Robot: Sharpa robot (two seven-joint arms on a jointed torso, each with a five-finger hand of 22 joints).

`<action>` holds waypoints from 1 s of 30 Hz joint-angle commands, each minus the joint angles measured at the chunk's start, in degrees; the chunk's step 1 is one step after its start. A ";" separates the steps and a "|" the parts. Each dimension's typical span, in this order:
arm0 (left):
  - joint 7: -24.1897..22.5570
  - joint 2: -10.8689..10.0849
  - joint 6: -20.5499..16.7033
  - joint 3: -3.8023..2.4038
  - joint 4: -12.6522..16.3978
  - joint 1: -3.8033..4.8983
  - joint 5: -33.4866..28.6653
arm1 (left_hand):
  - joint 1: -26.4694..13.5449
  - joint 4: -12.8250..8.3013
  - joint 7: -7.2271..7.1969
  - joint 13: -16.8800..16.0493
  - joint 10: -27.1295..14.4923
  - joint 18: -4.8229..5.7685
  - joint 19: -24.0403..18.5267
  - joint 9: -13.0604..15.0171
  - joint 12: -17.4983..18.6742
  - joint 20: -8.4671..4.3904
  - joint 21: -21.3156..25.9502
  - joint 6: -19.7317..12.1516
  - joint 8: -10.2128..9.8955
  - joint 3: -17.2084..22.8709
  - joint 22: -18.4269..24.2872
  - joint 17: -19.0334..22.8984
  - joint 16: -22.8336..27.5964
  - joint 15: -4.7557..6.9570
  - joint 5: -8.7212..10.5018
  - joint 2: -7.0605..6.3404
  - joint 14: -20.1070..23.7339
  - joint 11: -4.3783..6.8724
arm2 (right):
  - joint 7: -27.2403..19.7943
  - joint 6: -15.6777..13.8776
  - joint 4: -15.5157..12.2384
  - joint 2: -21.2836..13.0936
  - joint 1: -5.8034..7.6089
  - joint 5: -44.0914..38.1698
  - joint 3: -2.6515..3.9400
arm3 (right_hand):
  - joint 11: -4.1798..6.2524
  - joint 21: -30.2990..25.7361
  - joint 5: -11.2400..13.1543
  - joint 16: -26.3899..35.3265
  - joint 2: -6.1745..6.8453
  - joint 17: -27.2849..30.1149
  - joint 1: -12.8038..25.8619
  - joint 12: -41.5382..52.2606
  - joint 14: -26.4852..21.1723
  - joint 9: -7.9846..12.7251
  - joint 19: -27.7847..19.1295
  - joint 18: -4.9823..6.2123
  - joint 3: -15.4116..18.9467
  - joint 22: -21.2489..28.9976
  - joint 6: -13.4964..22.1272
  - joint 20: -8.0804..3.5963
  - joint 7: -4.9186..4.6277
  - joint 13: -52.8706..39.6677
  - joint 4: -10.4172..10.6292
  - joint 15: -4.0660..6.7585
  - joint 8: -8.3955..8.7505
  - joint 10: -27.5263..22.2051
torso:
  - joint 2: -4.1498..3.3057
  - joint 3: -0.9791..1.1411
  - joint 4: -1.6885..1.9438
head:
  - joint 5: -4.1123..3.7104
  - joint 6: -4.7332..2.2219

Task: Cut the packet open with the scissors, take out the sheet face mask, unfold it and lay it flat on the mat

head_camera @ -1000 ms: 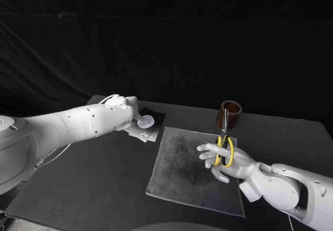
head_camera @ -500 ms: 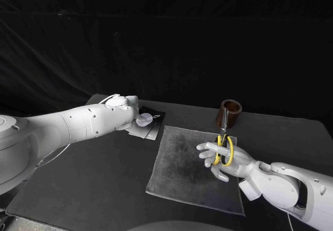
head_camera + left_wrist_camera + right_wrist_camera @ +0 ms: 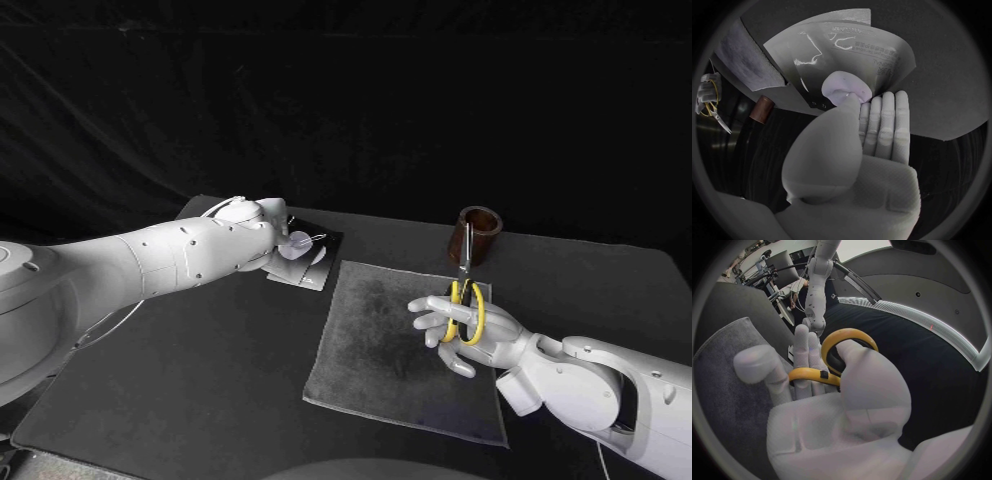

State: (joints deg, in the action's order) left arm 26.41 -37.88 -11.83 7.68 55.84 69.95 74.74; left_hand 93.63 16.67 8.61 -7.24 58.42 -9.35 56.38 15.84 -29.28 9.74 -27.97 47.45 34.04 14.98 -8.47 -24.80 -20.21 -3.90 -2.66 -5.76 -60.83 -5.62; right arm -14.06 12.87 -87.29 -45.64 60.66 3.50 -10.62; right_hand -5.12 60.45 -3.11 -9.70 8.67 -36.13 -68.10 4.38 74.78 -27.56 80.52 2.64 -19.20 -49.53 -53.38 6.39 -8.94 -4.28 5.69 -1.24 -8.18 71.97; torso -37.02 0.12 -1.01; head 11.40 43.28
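Yellow-handled scissors (image 3: 466, 303) are gripped in the right hand (image 3: 464, 338) above the grey cloth mat (image 3: 378, 375); the left hand (image 3: 271, 238) is at the glossy dark flat packet (image 3: 323, 268) beside the mat's far corner.

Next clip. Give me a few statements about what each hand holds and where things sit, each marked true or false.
1. The right hand holds the yellow-handled scissors. True.
2. The left hand is at the packet. True.
3. The sheet mask lies unfolded on the mat. False: nothing lies on the mat, and no mask is out of the packet.
4. The brown cup lies tipped over on the mat. False: it stands upright on the table, past the mat's far edge.
5. The scissors are cutting into the packet. False: they are apart, at opposite sides of the mat.
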 commanded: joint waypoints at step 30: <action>-8.61 -5.25 -4.26 -1.02 4.52 -0.27 -10.05 | -14.39 -1.09 -0.30 2.78 9.34 -0.40 -12.60 -2.25 12.92 1.01 -13.64 5.72 -7.82 8.60 -9.22 -0.25 4.44 -0.05 -0.06 -11.04 -2.50 0.07 | -0.14 0.49 0.32 -0.08 0.00 -0.96 0.06 | 0.05 -0.56 0.35 0.41 -0.93 -0.17 -0.28 0.38 0.12 0.12 -0.40 4.80 0.42 0.28 -0.79 -0.06 -0.02 -0.11 0.15 0.05 -0.36 0.67 | 0.04 0.03 0.00 | -0.20 -0.56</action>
State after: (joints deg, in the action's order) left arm 18.92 -43.00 -16.64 6.75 59.88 69.40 66.41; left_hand 79.94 15.37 8.25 -4.36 68.05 -9.32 43.63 13.65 -16.58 10.31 -42.11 53.45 26.45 24.60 -18.03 -24.96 -15.56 -3.91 -2.89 -16.86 -63.64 -5.45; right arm -13.92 12.74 -86.95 -45.71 60.66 3.02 -10.62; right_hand -5.08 60.21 -3.11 -9.48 8.37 -36.27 -68.40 4.38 74.68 -27.48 80.53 2.63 -19.05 -49.33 -53.83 6.41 -8.86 -4.32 5.84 -1.31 -8.18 72.34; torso -36.99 0.13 -1.01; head 11.16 42.79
